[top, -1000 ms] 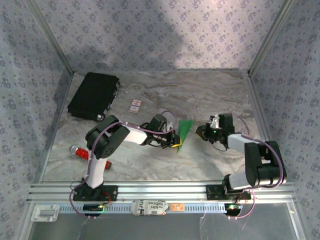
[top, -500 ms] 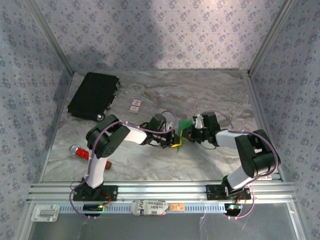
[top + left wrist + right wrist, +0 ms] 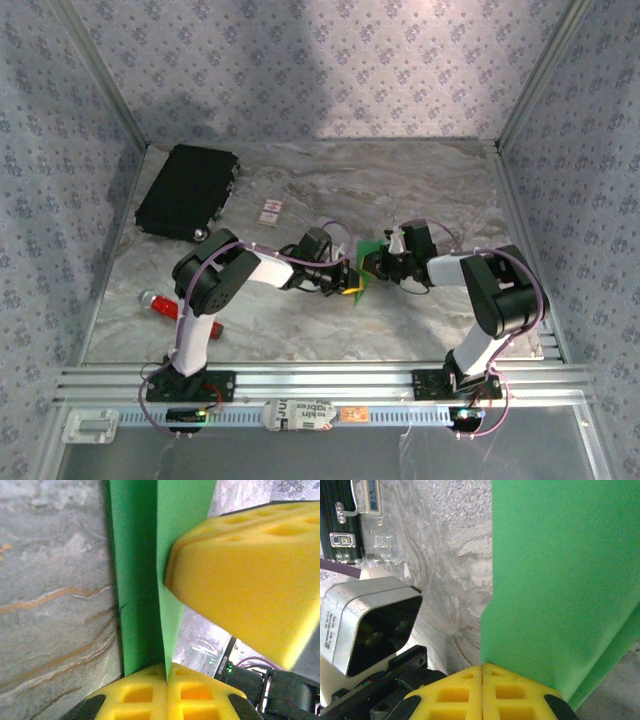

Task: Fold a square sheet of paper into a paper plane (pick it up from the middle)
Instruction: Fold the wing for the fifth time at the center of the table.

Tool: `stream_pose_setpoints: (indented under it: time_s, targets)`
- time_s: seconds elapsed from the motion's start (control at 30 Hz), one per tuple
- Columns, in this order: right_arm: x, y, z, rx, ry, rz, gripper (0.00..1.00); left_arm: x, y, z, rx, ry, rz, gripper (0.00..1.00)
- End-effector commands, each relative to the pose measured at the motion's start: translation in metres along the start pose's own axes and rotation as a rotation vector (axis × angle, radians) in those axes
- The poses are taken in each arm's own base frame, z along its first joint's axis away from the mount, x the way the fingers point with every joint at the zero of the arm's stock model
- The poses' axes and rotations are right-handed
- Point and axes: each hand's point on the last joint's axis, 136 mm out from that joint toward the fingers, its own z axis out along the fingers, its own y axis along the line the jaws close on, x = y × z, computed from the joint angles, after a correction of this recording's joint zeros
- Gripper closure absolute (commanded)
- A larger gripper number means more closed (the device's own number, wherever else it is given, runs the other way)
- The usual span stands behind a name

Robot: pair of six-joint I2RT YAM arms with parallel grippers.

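Roughly at the centre of the top view, the two arms meet over the marbled surface (image 3: 430, 190) with the green paper (image 3: 368, 250) caught between them, lifted clear and standing on edge rather than lying flat. The left pincer (image 3: 350, 284) is pressed together on the paper's lower end: in its wrist view the yellow pads (image 3: 150, 695) meet at the bottom of the frame with a folded edge running straight into their seam. The right pincer (image 3: 376, 265) is likewise shut but empty, its own closed pads (image 3: 505, 695) pressing against the sheet's side. A crease runs lengthwise down the paper, one panel darker than the other. Both pincers crowd the paper from above, so most of its outline is hidden there, and the right pincer's yellow finger covers the upper right of the left wrist view. Well apart, a black case (image 3: 187, 190) sits at the upper left, a small white card (image 3: 270, 209) lies just to its right, and a red tool (image 3: 158, 304) rests at the left edge.
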Motion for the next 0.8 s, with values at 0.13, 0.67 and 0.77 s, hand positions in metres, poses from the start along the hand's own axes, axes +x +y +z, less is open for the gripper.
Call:
stream_pose_setpoints:
  time_s: [0.13,0.67,0.77]
  targets:
    - [-0.016,0.008,-0.004,-0.045,-0.026,-0.033,0.92,0.009,0.045,0.006,-0.118,0.013,-0.094,1.00]
    - [-0.006,0.004,-0.012,-0.062,0.005,-0.053,0.93,0.009,0.051,0.004,-0.127,-0.012,-0.128,1.00]
    - [-0.006,0.004,-0.008,-0.059,0.018,-0.057,0.93,0.010,0.053,0.004,-0.132,-0.013,-0.130,1.00]
